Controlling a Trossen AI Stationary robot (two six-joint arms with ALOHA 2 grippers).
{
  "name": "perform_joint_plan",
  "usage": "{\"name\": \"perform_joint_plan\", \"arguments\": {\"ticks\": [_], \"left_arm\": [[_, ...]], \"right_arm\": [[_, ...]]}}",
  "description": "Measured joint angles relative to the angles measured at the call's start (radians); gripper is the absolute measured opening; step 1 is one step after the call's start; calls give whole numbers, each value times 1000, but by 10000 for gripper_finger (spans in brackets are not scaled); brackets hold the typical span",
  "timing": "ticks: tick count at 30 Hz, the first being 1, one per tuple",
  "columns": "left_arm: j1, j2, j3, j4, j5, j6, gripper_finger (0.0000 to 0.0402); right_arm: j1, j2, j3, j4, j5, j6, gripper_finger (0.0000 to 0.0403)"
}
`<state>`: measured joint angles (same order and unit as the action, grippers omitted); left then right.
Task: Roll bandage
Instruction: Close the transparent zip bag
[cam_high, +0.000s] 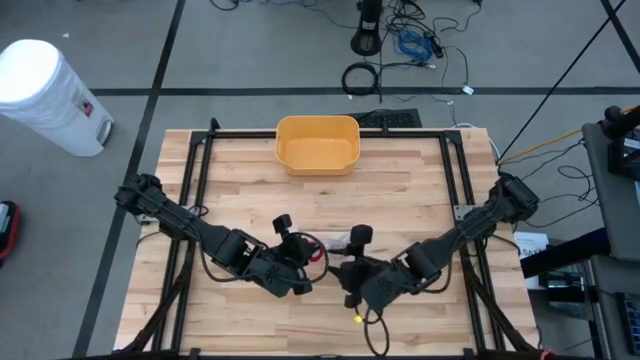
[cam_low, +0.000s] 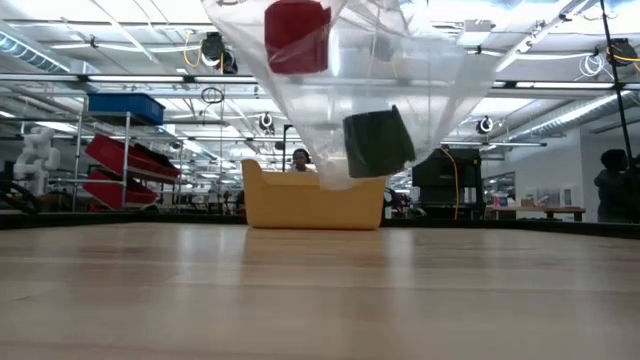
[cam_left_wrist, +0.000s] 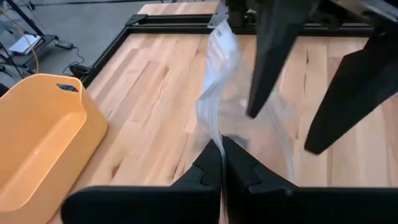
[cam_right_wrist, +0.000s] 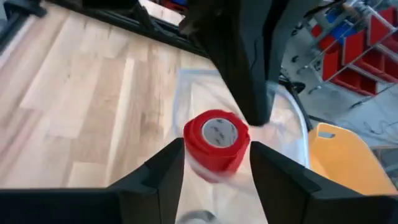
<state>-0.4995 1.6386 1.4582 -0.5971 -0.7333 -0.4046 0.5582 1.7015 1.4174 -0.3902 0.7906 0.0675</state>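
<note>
Near the worktop's front edge, with open wood toward the far edge and its yellow bin, we see the left pincer clenched on a clear plastic bag. Our right pincer stands parted short of the red bandage roll at the bag.

In the low view we see the clear bag and red bandage roll cut off by the top edge; the grippers are out of frame.
</note>
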Motion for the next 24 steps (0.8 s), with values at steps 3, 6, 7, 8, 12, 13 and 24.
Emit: {"name": "perform_joint_plan", "arguments": {"ticks": [3, 6, 7, 8, 12, 13, 24], "left_arm": [[-2, -2, 0, -19, 20, -3, 0], [-4, -5, 0, -44, 42, -6, 0], [-6, -7, 0, -58, 47, -6, 0], [-10, -11, 0, -72, 50, -6, 0], [-21, -33, 0, -118, 54, -8, 0], [-28, -39, 0, -124, 56, -8, 0], [-106, -65, 0, -139, 132, 0, 0]], "right_arm": [[24, -9, -1, -32, 70, -8, 169], [53, -21, -1, -33, 115, -56, 169], [64, -23, -1, -33, 115, -74, 169], [75, -25, -1, -36, 112, -87, 169], [117, -38, -1, -86, 96, -113, 169], [124, -38, -1, -103, 94, -106, 169], [114, -43, -1, -103, 172, -52, 169]]}}
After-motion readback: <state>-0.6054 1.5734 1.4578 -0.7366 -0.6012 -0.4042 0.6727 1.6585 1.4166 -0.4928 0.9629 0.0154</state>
